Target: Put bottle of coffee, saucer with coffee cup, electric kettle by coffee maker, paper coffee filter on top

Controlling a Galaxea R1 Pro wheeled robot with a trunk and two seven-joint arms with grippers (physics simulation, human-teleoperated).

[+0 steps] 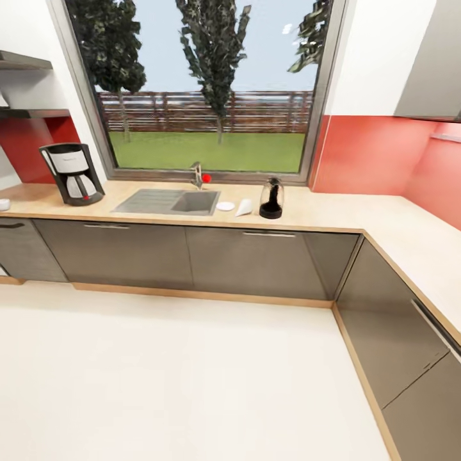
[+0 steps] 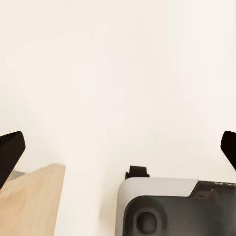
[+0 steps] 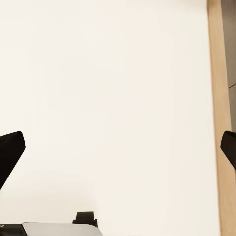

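The coffee maker (image 1: 72, 173) stands at the surface's (image 1: 358, 214) left end, its label too small to read. Saucer (image 1: 225, 206), paper filter (image 1: 244, 207) and kettle (image 1: 271, 198) sit right of the sink (image 1: 169, 202). Both grippers' fingers (image 2: 11, 152) (image 3: 11, 155) are spread apart over bare floor.

My head is looking across at the countertop (image 1: 320, 221) from well back; both wrists are facing down at floor (image 2: 118, 73).

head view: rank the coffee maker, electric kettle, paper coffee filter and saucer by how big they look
1. coffee maker, clearly largest
2. electric kettle
3. paper coffee filter and saucer: both small and white, too alike to rank

All stand on the countertop at a similar distance.
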